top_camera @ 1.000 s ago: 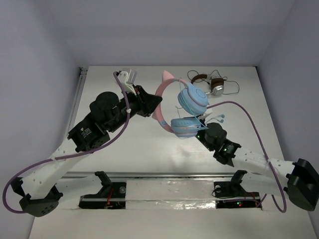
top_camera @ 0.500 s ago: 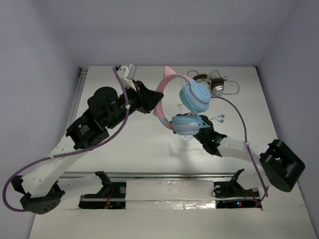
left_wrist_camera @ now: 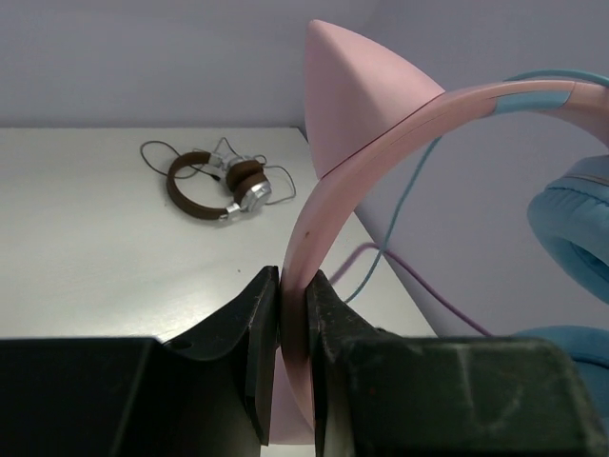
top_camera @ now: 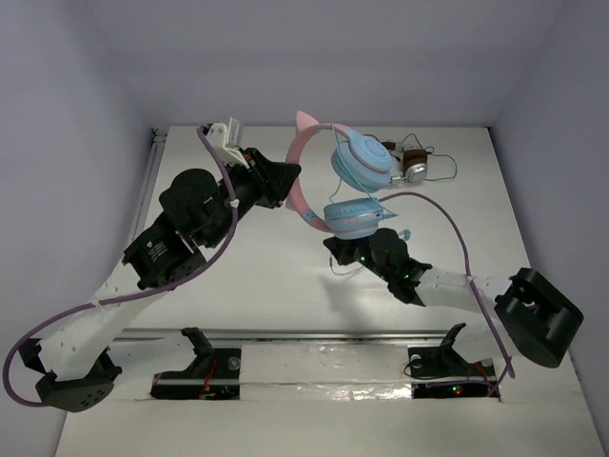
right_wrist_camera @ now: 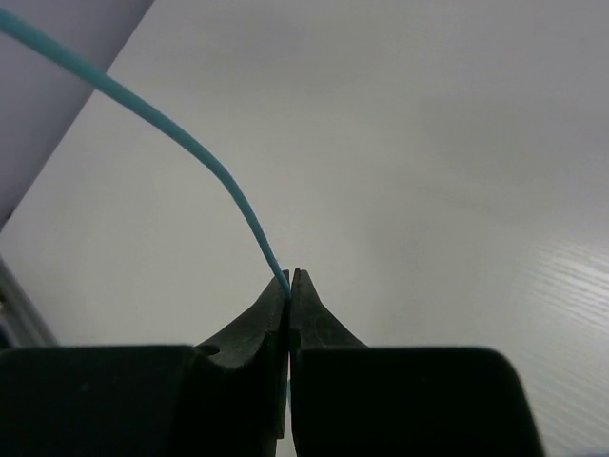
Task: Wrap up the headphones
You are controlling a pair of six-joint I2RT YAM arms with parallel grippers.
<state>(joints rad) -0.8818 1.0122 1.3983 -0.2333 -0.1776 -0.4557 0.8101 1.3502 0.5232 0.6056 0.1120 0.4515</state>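
The headphones (top_camera: 360, 162), with light blue ear cups and a pink cat-ear headband (left_wrist_camera: 362, 143), hang in the air over the middle of the table. My left gripper (top_camera: 285, 183) is shut on the headband, and its jaws pinch the pink band (left_wrist_camera: 293, 281) from both sides. Just below the lower ear cup (top_camera: 352, 217), my right gripper (top_camera: 335, 249) is shut on the thin pale-blue cable (right_wrist_camera: 190, 143). The cable rises up and to the left from its closed tips (right_wrist_camera: 290, 276).
Smaller brown-and-silver headphones (top_camera: 409, 164) with a dark cable lie at the back right of the table, also in the left wrist view (left_wrist_camera: 224, 183). The arms' purple hoses (top_camera: 447, 224) arc over the table. Grey walls close in three sides.
My left gripper has carried the headphones a little left and toward the back. My right gripper has moved left under the lower ear cup and shut on the cable.
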